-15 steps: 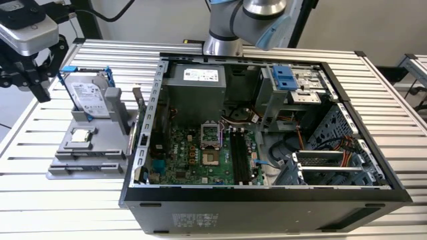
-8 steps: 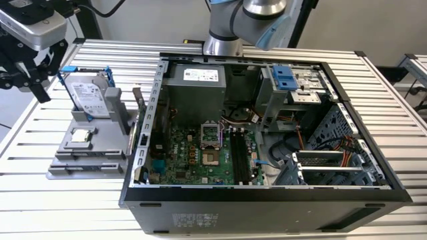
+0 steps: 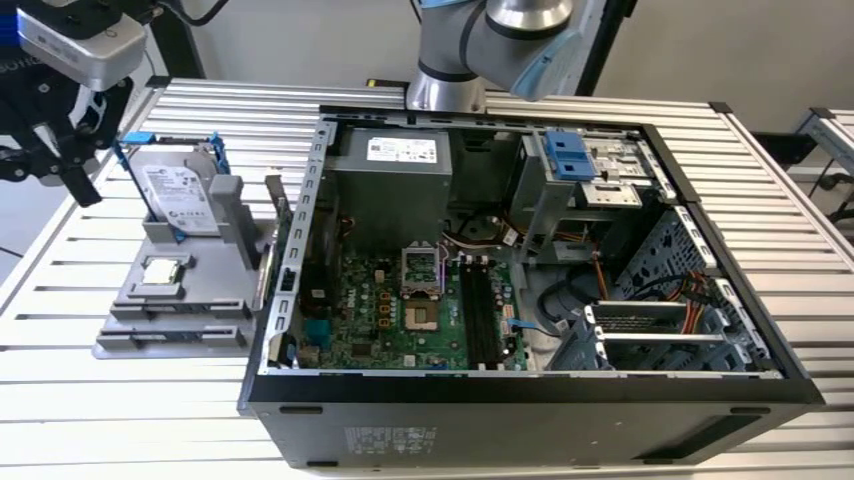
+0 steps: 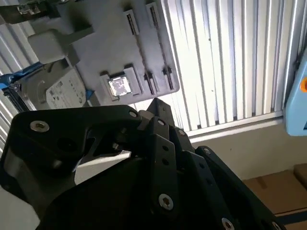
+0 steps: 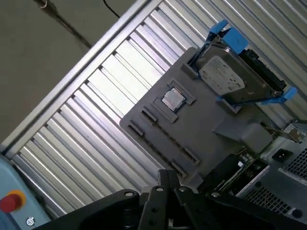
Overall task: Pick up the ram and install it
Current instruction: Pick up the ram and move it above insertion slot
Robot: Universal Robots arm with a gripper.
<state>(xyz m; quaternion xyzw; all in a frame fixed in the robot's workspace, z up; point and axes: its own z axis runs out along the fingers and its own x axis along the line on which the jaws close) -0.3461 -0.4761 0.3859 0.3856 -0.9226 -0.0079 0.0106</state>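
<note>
The ram [image 3: 272, 218] is a thin dark stick standing on edge at the side of the grey tray [image 3: 174, 322] next to the computer case; in the first wrist view its dark board [image 5: 240, 167] shows at the tray's edge. My gripper [image 3: 80, 190] hangs above the table at the exterior view's far left, beyond the tray and well away from the ram. In both wrist views its black fingers meet at a point [image 4: 155, 101] [image 5: 166, 174] with nothing between them. The motherboard's black slots [image 3: 483, 310] lie inside the open case.
The open computer case [image 3: 534, 400] fills the middle of the slatted table. On the tray stand a silver hard drive [image 3: 180, 195] in blue rails and a small square processor chip [image 3: 163, 269]. A pale blue box with a red button [image 5: 12, 201] sits past the table edge.
</note>
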